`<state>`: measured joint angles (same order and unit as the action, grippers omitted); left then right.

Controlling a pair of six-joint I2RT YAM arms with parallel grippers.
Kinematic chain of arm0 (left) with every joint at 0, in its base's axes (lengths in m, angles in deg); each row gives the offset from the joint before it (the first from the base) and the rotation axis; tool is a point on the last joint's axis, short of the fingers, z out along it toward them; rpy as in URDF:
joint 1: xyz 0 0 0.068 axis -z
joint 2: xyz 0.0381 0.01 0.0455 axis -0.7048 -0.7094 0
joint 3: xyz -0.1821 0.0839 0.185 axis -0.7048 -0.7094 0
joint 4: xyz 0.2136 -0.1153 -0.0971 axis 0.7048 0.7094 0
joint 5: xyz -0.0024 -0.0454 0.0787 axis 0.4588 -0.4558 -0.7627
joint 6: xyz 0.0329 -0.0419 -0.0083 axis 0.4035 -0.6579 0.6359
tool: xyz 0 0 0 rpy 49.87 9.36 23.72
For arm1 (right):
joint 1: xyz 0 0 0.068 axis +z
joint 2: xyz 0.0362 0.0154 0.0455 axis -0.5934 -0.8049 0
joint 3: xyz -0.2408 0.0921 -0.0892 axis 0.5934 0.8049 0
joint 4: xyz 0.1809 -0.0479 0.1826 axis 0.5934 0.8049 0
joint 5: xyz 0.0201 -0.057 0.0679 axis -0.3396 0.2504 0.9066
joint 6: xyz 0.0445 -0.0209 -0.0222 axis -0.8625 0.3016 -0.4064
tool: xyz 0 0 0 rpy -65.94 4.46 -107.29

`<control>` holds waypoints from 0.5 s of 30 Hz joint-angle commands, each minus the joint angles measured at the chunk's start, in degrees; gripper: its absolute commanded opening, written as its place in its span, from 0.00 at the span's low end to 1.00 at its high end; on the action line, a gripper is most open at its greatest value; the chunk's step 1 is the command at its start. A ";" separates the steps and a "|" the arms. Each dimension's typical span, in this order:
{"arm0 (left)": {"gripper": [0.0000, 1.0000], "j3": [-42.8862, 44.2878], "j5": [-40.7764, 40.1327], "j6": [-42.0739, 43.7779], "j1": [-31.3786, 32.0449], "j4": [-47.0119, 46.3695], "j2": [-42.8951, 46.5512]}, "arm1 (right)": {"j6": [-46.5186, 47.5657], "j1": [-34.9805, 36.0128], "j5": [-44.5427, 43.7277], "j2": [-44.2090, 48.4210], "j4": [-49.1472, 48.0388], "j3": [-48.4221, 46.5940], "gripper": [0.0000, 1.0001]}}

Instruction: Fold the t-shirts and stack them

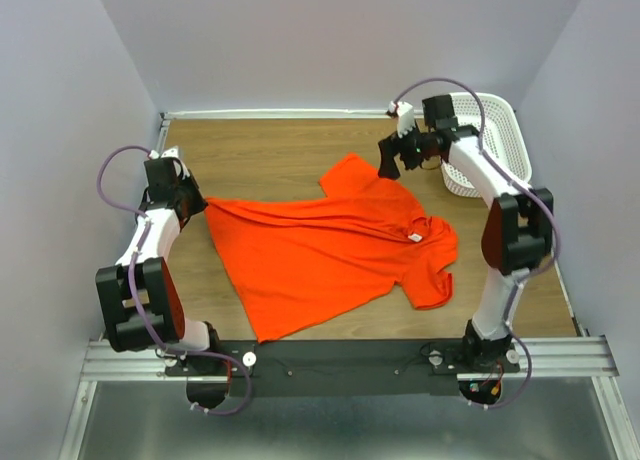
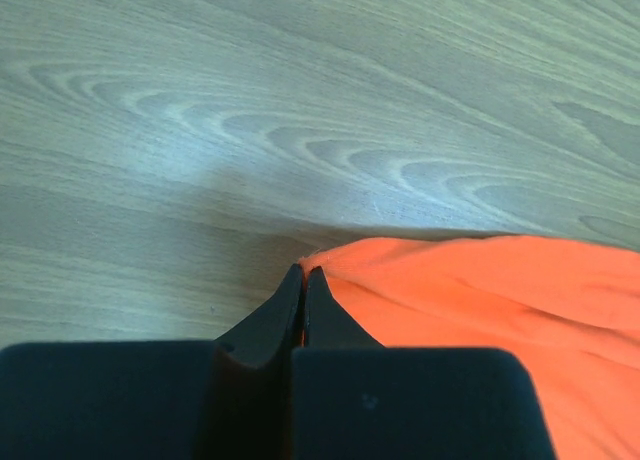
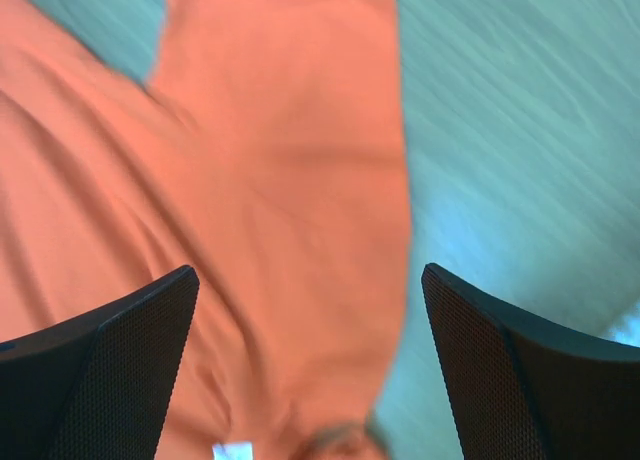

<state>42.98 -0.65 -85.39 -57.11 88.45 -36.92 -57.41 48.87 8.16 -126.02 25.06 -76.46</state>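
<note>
The bright orange t-shirt (image 1: 330, 245) lies spread on the wooden table, hem to the left, collar with a small white label (image 1: 413, 237) to the right. My left gripper (image 1: 197, 206) is shut on the shirt's far hem corner (image 2: 320, 265), fingers pinched together on the cloth in the left wrist view (image 2: 303, 276). My right gripper (image 1: 390, 166) is open and empty, hovering above the far sleeve (image 3: 290, 150). In the right wrist view its open fingers (image 3: 150, 320) frame the sleeve and the label (image 3: 232, 450).
A white perforated plastic basket (image 1: 490, 130) stands at the back right, behind the right arm. Bare wooden table (image 1: 270, 150) lies at the back and around the shirt. Grey walls enclose the table on three sides.
</note>
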 commanded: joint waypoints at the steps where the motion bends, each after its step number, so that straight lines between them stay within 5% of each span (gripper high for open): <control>1: 0.00 -0.88 0.88 0.52 0.25 -0.85 1.78 | -6.75 -0.08 17.85 -16.73 2.25 -11.09 1.00; 7: 0.00 -0.80 0.70 0.60 0.34 -0.68 1.43 | -16.88 0.10 19.57 -33.82 2.07 -35.96 0.90; 15: 0.00 -0.71 1.40 0.69 0.34 -0.85 1.34 | -22.42 0.89 13.93 -45.34 0.49 -48.47 0.85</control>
<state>42.79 -0.52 -85.35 -57.07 88.38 -36.63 -75.77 49.09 23.03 -168.75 26.13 -120.86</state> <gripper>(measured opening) 0.010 0.864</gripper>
